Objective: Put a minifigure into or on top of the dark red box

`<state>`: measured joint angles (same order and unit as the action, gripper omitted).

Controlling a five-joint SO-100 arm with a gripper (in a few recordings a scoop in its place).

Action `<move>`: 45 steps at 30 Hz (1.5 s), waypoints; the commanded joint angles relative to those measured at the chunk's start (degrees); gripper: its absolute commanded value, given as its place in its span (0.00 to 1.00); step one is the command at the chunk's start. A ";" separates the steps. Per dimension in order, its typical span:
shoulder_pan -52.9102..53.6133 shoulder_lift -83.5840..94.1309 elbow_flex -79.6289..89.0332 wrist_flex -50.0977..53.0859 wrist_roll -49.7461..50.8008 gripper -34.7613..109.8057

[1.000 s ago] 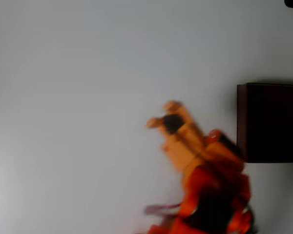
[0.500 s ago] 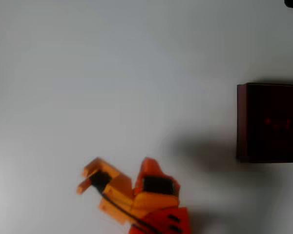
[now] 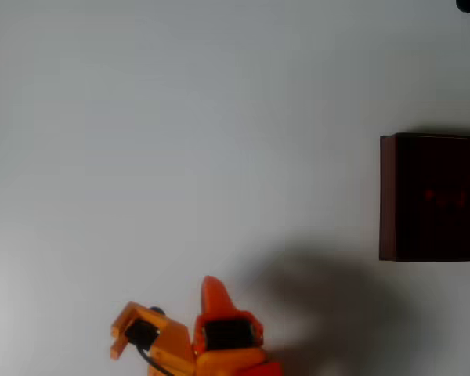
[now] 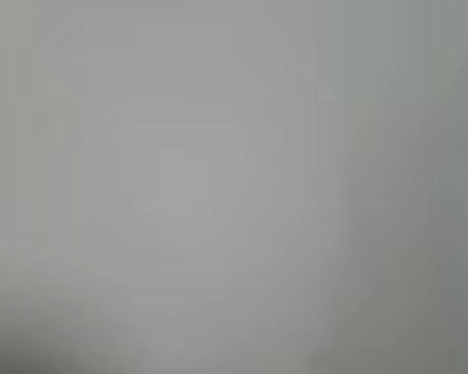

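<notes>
Here, in the overhead view, the orange arm is sitting at the bottom edge of the picture, left of centre, with its fingers (image 3: 129, 333) pointing toward the left; the picture is too soft there to tell whether they are spread or closed, and nothing can be seen held between them. A pointed orange part of the arm is rising just to the right of them, and a thin dark cable is running down along the arm's body. The dark red box (image 3: 387, 196) is lying at the right edge, cut off by the frame, well apart from the arm, with its thin brownish-red left wall showing against a near-black inside. Within that dark inside a faint small red shape is showing, which looks like the minifigure (image 3: 444, 197), lying on the box floor toward the middle of the visible part; its details are too dim to make out. The pale grey desk (image 3: 180, 141) is stretching bare between the arm and the box, and a soft grey shadow is spreading over it below and to the left of the box. A small dark object is poking in at the top right corner, too cropped to identify. The wrist view is giving a blurred, even grey surface with no distinct features.
</notes>
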<state>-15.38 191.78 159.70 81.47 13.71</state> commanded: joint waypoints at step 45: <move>-8.26 0.26 12.48 -4.31 -10.46 0.24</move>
<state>-22.41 191.95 172.18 76.29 3.43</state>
